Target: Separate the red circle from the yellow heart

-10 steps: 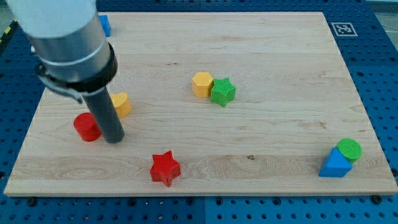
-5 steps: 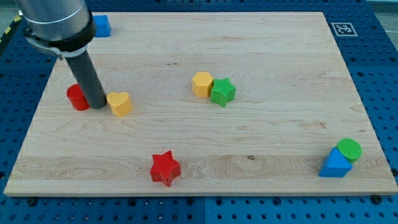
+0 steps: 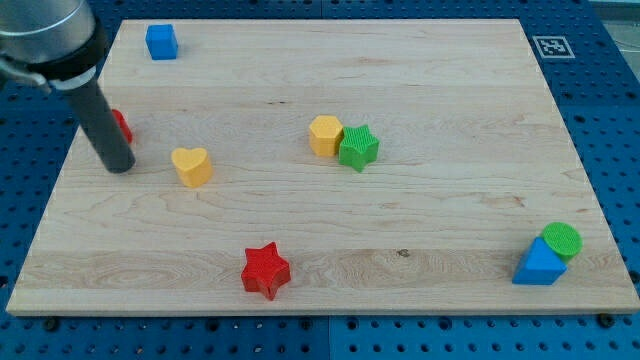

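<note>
Mostly rod-hidden red circle [image 3: 121, 124] (edge only), apart from yellow heart [image 3: 191, 165].

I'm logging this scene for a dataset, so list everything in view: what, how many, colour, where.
red circle: 1, red, far left, mostly hidden behind the rod
yellow heart: 1, yellow, left, apart from the circle
blue cube: 1, blue, top left
yellow hexagon: 1, yellow, centre
green star: 1, green, touching the hexagon
red star: 1, red, bottom
blue block: 1, blue, bottom right
green circle: 1, green, against the blue block
board: 1, wooden
my tip: 1, dark, beside the red circle
</note>
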Controlling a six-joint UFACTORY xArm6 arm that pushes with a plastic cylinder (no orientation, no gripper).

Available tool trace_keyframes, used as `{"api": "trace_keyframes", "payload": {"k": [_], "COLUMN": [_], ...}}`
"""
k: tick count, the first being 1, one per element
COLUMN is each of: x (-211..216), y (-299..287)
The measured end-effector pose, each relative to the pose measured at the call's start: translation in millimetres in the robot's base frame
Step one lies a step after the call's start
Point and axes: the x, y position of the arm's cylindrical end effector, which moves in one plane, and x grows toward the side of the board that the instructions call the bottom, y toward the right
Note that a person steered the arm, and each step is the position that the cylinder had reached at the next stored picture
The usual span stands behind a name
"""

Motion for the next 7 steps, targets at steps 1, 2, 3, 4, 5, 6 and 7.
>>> {"api": "trace_keyframes", "payload": {"k": [1, 2, 3, 4, 5, 6, 7], "x": [-9.1, -49.7, -88.9, -96.5, -78.4, -95.3, -137.4], "y": [-14.5, -16.6, -16.6, -18.0, -32.5, -37.3, -37.3]}}
